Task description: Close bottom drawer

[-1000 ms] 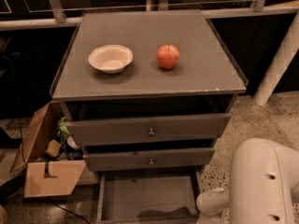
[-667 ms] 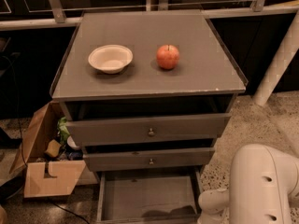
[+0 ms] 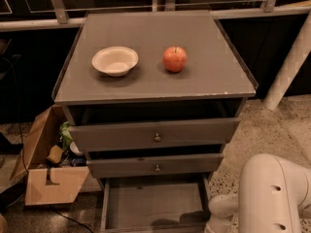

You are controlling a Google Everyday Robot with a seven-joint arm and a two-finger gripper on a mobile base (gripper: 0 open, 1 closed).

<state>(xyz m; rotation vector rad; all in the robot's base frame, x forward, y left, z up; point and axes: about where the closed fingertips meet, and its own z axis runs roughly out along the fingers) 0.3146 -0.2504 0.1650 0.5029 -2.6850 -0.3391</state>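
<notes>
The bottom drawer (image 3: 153, 205) of the grey-brown cabinet stands pulled far out, and I see down into its bare tray. Its front lies at the bottom edge of the view, and its knob is not visible. The middle drawer (image 3: 155, 165) and the top drawer (image 3: 154, 134) above it are each out a little. My gripper is out of view, below the bottom edge. Only my white arm (image 3: 272, 193) shows at the lower right, just right of the open drawer. A dark shadow lies on the drawer floor near its front.
On the cabinet top (image 3: 214, 76) sit a white bowl (image 3: 115, 60) and a red apple (image 3: 174, 58). An open cardboard box (image 3: 48, 178) with clutter stands on the floor to the left. A white post (image 3: 286, 62) leans at the right. A railing runs behind.
My arm has sunk slightly at the lower right. The drawers, bowl and apple have not moved.
</notes>
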